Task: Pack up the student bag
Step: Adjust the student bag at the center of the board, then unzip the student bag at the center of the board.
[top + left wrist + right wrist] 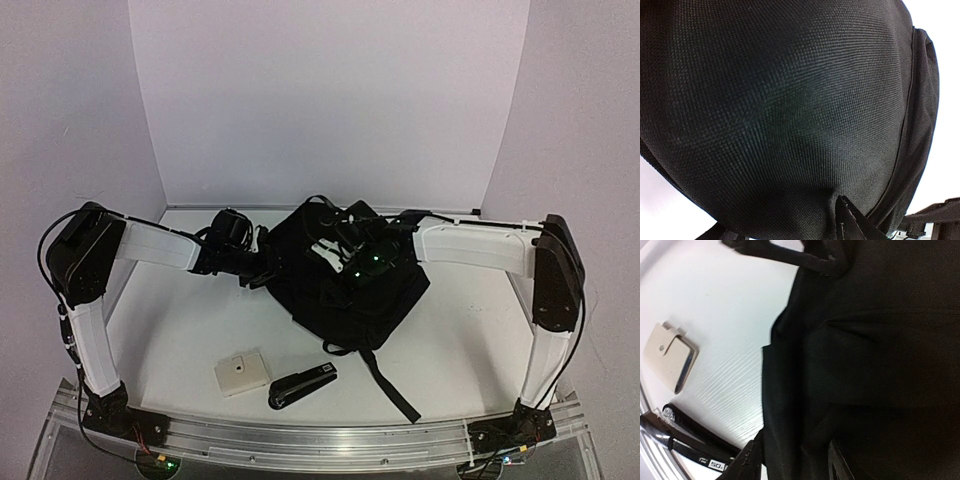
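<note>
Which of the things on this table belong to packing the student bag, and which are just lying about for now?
Part of the job:
- backpack, in the middle of the table with both arms at it

Lying about, untouched:
- stapler
- beige case
Both lie near the front edge and are probably meant to go in later.

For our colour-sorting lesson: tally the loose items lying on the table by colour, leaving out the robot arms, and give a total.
Black: 2 (student bag, stapler)
Beige: 1 (small snap case)
Total: 3
</note>
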Controlling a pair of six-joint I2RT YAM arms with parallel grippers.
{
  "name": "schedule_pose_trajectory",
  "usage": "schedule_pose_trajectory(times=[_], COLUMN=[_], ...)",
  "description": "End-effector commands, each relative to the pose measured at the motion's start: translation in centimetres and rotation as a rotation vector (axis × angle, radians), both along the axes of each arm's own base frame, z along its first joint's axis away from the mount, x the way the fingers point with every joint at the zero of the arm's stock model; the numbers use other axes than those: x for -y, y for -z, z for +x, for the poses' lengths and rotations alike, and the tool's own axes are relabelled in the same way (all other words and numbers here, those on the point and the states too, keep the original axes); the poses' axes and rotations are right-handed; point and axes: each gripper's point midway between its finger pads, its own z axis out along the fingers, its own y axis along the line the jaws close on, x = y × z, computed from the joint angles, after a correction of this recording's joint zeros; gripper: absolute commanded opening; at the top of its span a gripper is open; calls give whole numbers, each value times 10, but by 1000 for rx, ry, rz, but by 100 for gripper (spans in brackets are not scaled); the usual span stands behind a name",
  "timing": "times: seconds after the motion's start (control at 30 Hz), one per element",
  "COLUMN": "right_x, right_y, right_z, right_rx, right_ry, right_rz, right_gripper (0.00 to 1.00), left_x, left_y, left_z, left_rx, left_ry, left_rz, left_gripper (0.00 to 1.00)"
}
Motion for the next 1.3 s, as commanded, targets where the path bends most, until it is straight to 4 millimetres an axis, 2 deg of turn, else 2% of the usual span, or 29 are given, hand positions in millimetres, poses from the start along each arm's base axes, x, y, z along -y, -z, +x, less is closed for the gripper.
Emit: schedule_pose_trajectory(times=[0.0,0.27,0.43,0.6,0.8,1.03,1.27], right_x=[-6,-2,-2,4,17,36,46], right_y=[-11,-6,-4,-18,-26,-31,-39], right_z=[20,29,28,29,39,53,63], right_rx=[54,80,75,119,166,192,214], right_ry=[59,96,87,80,106,150,165], right_rz=[8,-25,-27,-32,-52,-68,-68], right_gripper=[44,34,16,0,0,0,0], left_x=[9,9,8,7,2,-7,-20], left_y=[-30,-31,-32,-29,-27,-24,-14], left_z=[-3,-2,-1,-2,0,5,15], left_rx=[58,62,66,60,60,49,23], left_ry=[24,24,22,20,8,-18,-52], left_rz=[-53,-49,-41,-35,-25,-23,-14], left_gripper=[57,57,57,56,54,42,14])
